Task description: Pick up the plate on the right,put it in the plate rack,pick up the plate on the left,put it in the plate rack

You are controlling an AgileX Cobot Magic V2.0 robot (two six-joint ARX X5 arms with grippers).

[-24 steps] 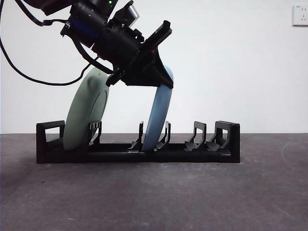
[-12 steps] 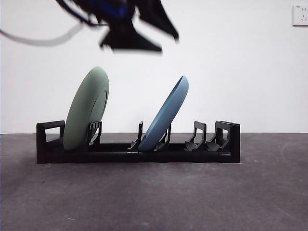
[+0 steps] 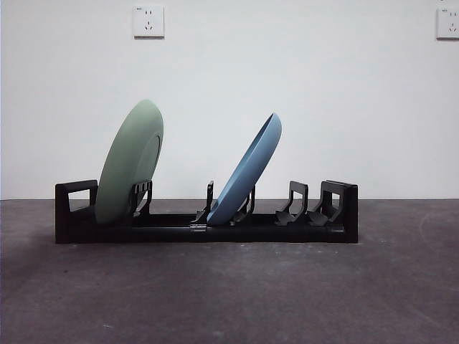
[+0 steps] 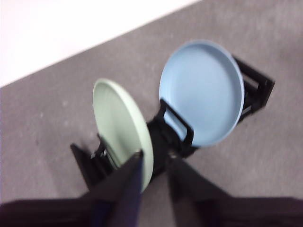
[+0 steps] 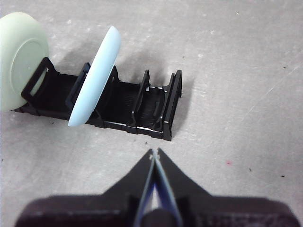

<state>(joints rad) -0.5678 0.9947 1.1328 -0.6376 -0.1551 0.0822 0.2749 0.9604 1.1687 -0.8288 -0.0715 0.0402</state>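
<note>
A plain white wall with two wall sockets backs a dark grey table, and nothing printed or branded can be read anywhere. The black plate rack runs left to right across the table, and both plates already stand in it on edge: the green plate in the slot by the rack's left end, leaning right, and the blue plate in a middle slot, tilted further right against its prongs. The slots toward the right end hold nothing. Judged from this, both placements look done. The plates look stiff, smooth and probably breakable, light enough for one gripper; the sensible hold would be a pinch on the upper rim, since the glossy face offers no purchase and a tilted plate could roll or tip out of its slot. The left gripper hangs above the rack near the green plate, jaws slightly parted and holding nothing. The right gripper hovers over bare table on the near side of the rack's right end, jaws pressed together, empty.
</note>
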